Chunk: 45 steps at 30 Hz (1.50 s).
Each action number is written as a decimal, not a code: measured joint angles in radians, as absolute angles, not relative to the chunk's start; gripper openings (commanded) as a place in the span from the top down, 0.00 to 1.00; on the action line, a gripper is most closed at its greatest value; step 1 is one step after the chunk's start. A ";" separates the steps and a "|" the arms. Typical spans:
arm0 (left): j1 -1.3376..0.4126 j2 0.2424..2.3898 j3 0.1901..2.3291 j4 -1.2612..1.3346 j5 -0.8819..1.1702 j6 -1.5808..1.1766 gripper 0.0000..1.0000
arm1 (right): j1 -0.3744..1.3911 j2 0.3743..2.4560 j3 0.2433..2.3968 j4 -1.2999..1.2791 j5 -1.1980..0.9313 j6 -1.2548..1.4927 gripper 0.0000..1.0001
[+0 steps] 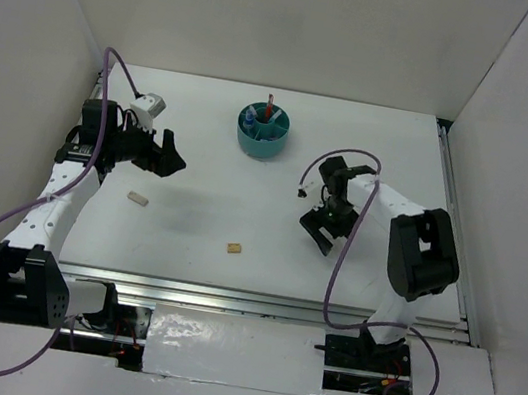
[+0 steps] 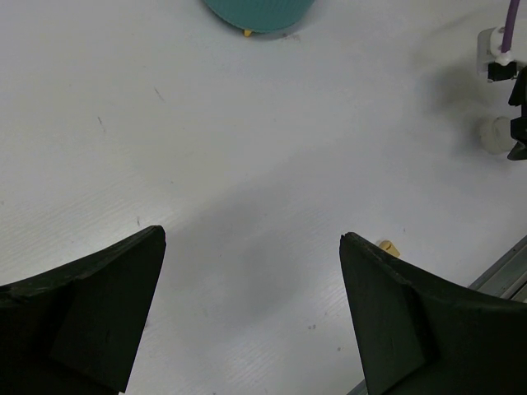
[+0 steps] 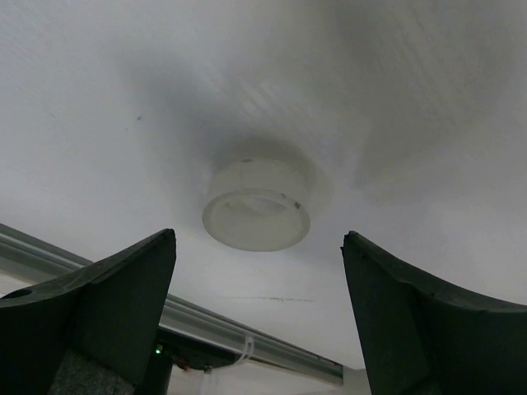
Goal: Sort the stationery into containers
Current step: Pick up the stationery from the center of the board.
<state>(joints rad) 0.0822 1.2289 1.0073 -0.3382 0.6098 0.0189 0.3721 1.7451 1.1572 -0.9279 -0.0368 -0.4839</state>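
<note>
The round teal organiser (image 1: pixel 263 130) stands at the back middle of the table, with a reddish pen (image 1: pixel 269 107) upright in it; its lower edge (image 2: pixel 259 12) shows in the left wrist view. A clear tape ring (image 3: pixel 257 206) lies flat on the table just ahead of my right gripper (image 3: pixel 259 234), whose jaws stand open on either side of it without touching. The tape ring (image 2: pixel 496 134) also shows in the left wrist view. Two tiny tan blocks (image 1: pixel 137 199) (image 1: pixel 233 247) lie on the table. My left gripper (image 1: pixel 171 160) hangs open and empty, one tan block (image 2: pixel 387 245) peeking past its right finger.
White walls close in the table on three sides. A metal rail (image 3: pixel 222 325) runs along the near edge close behind the right gripper. The right arm (image 1: pixel 418 249) stands to the right of the tape ring.
</note>
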 measured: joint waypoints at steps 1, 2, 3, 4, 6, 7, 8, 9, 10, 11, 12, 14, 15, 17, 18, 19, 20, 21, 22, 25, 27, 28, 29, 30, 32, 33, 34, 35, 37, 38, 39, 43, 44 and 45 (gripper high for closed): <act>0.082 1.229 1.007 -0.338 0.610 0.019 0.01 | 0.378 1.761 1.172 -0.939 -0.032 -0.484 0.13; 0.082 1.229 1.007 -0.338 0.610 0.019 0.01 | 0.384 1.780 1.187 -0.954 -0.028 -0.484 0.13; 0.082 1.229 1.007 -0.338 0.610 0.019 0.01 | 0.389 1.800 1.200 -0.966 -0.022 -0.484 0.13; 0.082 1.229 1.007 -0.338 0.610 0.019 0.01 | 0.395 1.818 1.213 -0.980 -0.012 -0.484 0.14; 0.082 1.229 1.007 -0.339 0.611 0.019 0.01 | 0.407 1.859 1.241 -1.013 0.003 -0.484 0.14; 0.082 1.230 1.007 -0.339 0.611 0.019 0.01 | 0.412 1.876 1.253 -1.027 0.012 -0.484 0.15; 0.082 1.230 1.007 -0.339 0.611 0.019 0.01 | 0.417 1.890 1.265 -1.041 0.020 -0.484 0.16; 0.082 1.231 1.007 -0.340 0.611 0.019 0.01 | 0.421 1.903 1.276 -1.054 0.028 -0.484 0.16; 0.082 1.231 1.007 -0.341 0.611 0.019 0.01 | 0.424 1.915 1.288 -1.068 0.038 -0.484 0.17; 0.082 1.231 1.007 -0.342 0.611 0.019 0.01 | 0.427 1.925 1.299 -1.078 0.049 -0.484 0.17; 0.082 1.231 1.007 -0.343 0.612 0.020 0.01 | 0.428 1.934 1.307 -1.084 0.058 -0.484 0.17; 0.082 1.232 1.007 -0.347 0.612 0.020 0.01 | 0.430 1.947 1.320 -1.097 0.076 -0.484 0.18; 0.082 1.232 1.007 -0.348 0.612 0.020 0.01 | 0.432 1.953 1.326 -1.103 0.086 -0.484 0.18; 0.083 1.232 1.007 -0.350 0.612 0.021 0.01 | 0.437 1.967 1.338 -1.121 0.101 -0.484 0.18; 0.083 1.232 1.007 -0.352 0.612 0.021 0.01 | 0.440 1.974 1.342 -1.126 0.107 -0.484 0.18; 0.083 1.232 1.007 -0.352 0.612 0.021 0.01 | 0.445 1.982 1.345 -1.132 0.112 -0.484 0.18; 0.083 1.232 1.007 -0.353 0.612 0.021 0.01 | 0.450 1.990 1.349 -1.140 0.118 -0.484 0.18; 0.083 1.232 1.007 -0.352 0.612 0.021 0.01 | 0.455 1.999 1.352 -1.144 0.120 -0.484 0.18; 0.084 1.232 1.007 -0.353 0.614 0.021 0.01 | 0.461 2.007 1.356 -1.149 0.121 -0.484 0.19; 0.085 1.233 1.007 -0.354 0.616 0.022 0.01 | 0.474 2.023 1.370 -1.158 0.121 -0.484 0.19; 0.087 1.233 1.007 -0.359 0.619 0.022 0.01 | 0.481 2.028 1.380 -1.163 0.121 -0.484 0.20; 0.088 1.233 1.007 -0.361 0.620 0.023 0.01 | 0.484 2.030 1.385 -1.164 0.121 -0.484 0.21; 0.090 1.233 1.007 -0.362 0.621 0.023 0.01 | 0.486 2.034 1.390 -1.165 0.121 -0.484 0.24; 0.092 1.234 1.007 -0.364 0.623 0.023 0.01 | 0.487 2.037 1.393 -1.165 0.121 -0.484 0.24; 0.094 1.235 1.007 -0.365 0.625 0.023 0.01 | 0.488 2.044 1.396 -1.166 0.122 -0.484 0.26; 0.096 1.235 1.007 -0.366 0.627 0.023 0.01 | 0.488 2.048 1.396 -1.167 0.123 -0.484 0.27; 0.097 1.236 1.007 -0.366 0.627 0.023 0.01 | 0.488 2.053 1.396 -1.167 0.125 -0.484 0.27; 0.098 1.237 1.007 -0.366 0.627 0.023 0.01 | 0.488 2.058 1.396 -1.168 0.128 -0.484 0.27; 0.099 1.237 1.007 -0.367 0.629 0.023 0.01 | 0.488 2.067 1.396 -1.168 0.133 -0.484 0.28; 0.100 1.238 1.007 -0.366 0.630 0.023 0.01 | 0.488 2.071 1.396 -1.168 0.136 -0.484 0.29; 0.101 1.239 1.007 -0.367 0.631 0.023 0.01 | 0.488 2.073 1.396 -1.168 0.140 -0.485 0.29; 0.103 1.242 1.007 -0.367 0.634 0.023 0.01 | 0.488 2.081 1.396 -1.168 0.150 -0.488 0.36; 0.104 1.242 1.007 -0.367 0.634 0.023 0.01 | 0.488 2.085 1.397 -1.169 0.151 -0.488 0.42; 0.104 1.242 1.007 -0.367 0.635 0.023 0.01 | 0.488 2.087 1.399 -1.171 0.154 -0.492 0.45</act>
<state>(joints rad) 0.1036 1.2423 1.0073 -0.3672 0.6346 0.0235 0.4885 2.0872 1.3991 -1.1709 0.1535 -0.4915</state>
